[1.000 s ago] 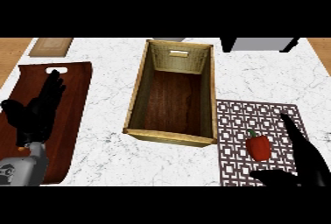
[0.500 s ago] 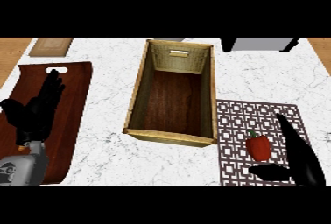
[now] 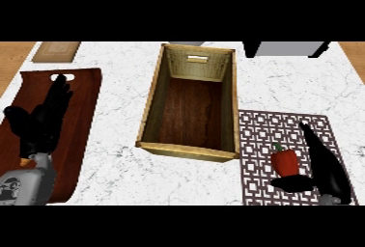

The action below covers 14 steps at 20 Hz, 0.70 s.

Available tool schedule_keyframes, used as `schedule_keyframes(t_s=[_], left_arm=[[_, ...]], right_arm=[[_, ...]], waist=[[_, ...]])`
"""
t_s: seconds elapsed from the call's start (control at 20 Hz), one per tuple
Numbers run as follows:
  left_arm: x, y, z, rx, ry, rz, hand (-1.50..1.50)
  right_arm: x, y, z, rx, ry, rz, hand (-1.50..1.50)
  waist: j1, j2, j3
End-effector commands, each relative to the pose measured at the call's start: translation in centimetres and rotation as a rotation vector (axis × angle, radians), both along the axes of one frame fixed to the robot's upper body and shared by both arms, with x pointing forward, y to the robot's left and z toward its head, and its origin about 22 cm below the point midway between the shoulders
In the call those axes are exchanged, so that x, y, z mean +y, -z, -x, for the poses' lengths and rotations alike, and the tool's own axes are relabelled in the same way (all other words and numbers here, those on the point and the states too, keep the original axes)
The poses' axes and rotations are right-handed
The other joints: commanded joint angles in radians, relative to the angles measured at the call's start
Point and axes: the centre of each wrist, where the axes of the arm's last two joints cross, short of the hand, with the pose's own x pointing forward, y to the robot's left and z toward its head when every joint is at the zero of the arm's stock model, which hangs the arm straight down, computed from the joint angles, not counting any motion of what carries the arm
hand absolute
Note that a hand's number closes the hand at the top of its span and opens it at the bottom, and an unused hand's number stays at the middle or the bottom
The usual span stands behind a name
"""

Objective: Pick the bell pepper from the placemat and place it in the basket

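The bell pepper (image 3: 285, 162) lies around the placemat's (image 3: 265, 129) middle, just beside the basket's (image 3: 187, 150) near right corner. The right hand (image 3: 327, 170) stands along the pepper's right side, fingers straight and unclosed, thumb stretched under the pepper's near end, so nothing is gripped yet; to grasp well, the palm should slide left until it meets the pepper, then fingers and thumb curl round its body, not the stem, before any lift over the basket's rim; the left hand (image 3: 41, 120) rests open above the wooden board (image 3: 82, 106) at the counter's (image 3: 121, 159) left edge; against a second ago, the right hand has drawn closer to the pepper, which has not moved.
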Motion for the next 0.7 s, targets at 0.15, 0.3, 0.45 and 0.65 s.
schedule_keyframes(t_s=[0.15, 0.3, 0.45, 0.65], left_arm=[[0.2, -0.6, -0.9, 0.013, -0.001, -0.009, 0.0], [1.3, -0.8, 0.0, -0.019, 0.006, 0.01, 0.0], [0.7, 0.6, 0.8, 0.004, 0.004, 0.0, 0.0], [-0.7, 1.5, -0.3, 0.019, 0.013, 0.03, 0.0]], right_arm=[[0.0, 1.2, 1.0, 0.041, 0.0, 0.001, -1.5], [0.2, 2.7, -2.1, 0.072, -0.007, 0.01, -1.5], [1.1, 1.9, -0.1, 0.111, -0.083, -0.016, 1.5], [0.7, 3.2, -1.0, 0.143, -0.17, 0.041, 1.5]], waist=[[-0.003, 0.001, 0.001], [0.004, 0.001, 0.001], [0.001, 0.0, 0.001], [0.002, 0.003, 0.001]])
